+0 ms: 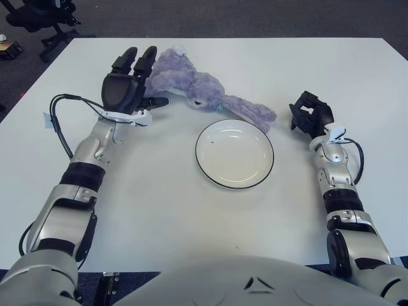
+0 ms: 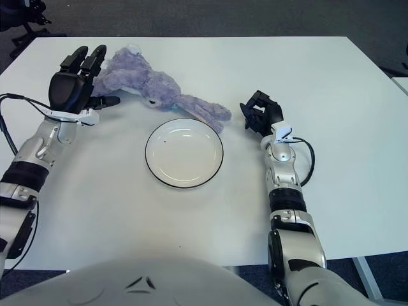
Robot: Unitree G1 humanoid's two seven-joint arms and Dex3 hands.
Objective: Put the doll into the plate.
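The robot's black three-fingered left hand is raised at the left end of the soft lilac plush doll, fingers spread and extended, thumb pointing right toward the toy; two fingertips reach up beside the doll's rounded end, and whether they touch the fabric cannot be told; the hand holds nothing. The doll lies stretched on the white table, its bulky end nearest the left hand, its thinner end tapering down to the right until it meets the far rim of the round white plate with a dark edge; the doll is outside the plate, just beyond it. The black right hand shows to the right of the doll's thin end, fingers curled inward, gripping nothing.
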